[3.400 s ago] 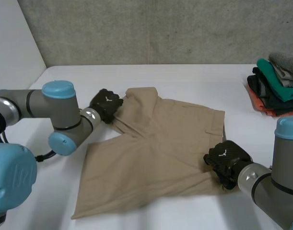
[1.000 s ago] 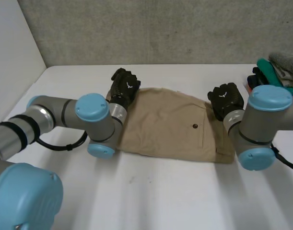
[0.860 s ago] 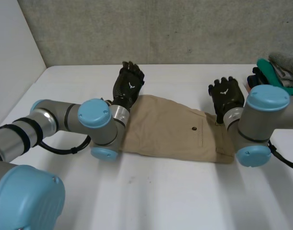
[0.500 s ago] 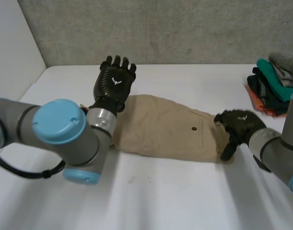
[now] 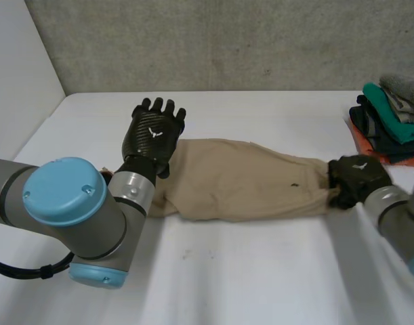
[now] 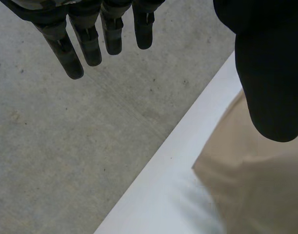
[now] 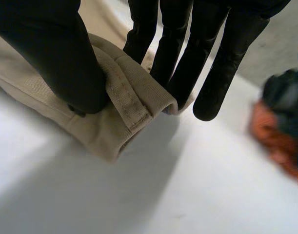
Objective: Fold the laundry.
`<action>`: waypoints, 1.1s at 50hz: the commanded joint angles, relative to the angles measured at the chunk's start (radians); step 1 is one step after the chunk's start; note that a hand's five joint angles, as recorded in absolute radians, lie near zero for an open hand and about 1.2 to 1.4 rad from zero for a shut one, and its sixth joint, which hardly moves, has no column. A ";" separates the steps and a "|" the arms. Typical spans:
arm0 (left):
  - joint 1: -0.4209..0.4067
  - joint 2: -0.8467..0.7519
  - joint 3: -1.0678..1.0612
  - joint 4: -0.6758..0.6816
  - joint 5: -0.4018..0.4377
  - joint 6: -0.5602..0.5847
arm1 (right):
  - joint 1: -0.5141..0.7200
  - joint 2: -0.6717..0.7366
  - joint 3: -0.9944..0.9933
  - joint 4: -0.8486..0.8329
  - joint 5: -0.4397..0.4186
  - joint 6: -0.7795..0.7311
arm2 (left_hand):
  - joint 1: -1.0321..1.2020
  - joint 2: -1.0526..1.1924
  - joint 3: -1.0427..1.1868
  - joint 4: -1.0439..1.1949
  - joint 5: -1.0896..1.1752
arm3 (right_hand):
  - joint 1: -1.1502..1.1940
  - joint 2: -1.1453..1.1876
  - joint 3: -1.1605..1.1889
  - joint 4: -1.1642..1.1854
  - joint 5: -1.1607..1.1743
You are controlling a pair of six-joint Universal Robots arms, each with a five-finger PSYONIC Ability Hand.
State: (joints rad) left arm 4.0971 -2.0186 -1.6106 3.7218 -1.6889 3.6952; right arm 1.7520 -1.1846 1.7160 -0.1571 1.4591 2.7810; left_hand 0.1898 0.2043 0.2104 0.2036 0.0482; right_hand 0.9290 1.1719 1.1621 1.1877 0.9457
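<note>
Folded tan shorts [image 5: 240,181] lie as a long band across the middle of the white table [image 5: 261,271]. My left hand [image 5: 152,132] hovers open above their left end, fingers spread and straight. In the left wrist view its fingers [image 6: 90,39] point toward the wall, with the tan cloth [image 6: 256,190] below the thumb and untouched. My right hand [image 5: 356,179] is shut on the right end of the shorts. In the right wrist view the thumb [image 7: 51,58] and fingers [image 7: 188,53] pinch the stitched hem [image 7: 129,100].
A stack of folded clothes [image 5: 389,118], green, dark and orange, sits at the table's back right, close to my right hand; it also appears as the orange and dark pile [image 7: 280,126]. A concrete wall [image 5: 227,40] runs behind the table.
Both hands left the far edge of the shorts. The left hand opened and rose. The right hand moved to the right end, closed on it and pulled the cloth out rightward.
</note>
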 commanded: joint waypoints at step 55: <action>-0.089 -0.307 0.560 -0.339 0.322 -0.202 | 0.156 0.022 -0.359 0.246 0.058 0.310 | 0.018 0.003 -0.003 0.004 -0.015 | -0.755 -0.997 -0.988 -1.013 -0.946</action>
State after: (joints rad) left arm 4.0505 -2.2056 -1.1658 3.4214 -1.5055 3.5163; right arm 1.9585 -1.1832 1.3035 0.0370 1.4657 3.1196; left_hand 0.1898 0.2044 0.2106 0.2036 0.0482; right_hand 0.2063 0.2269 0.2156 0.2371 0.0721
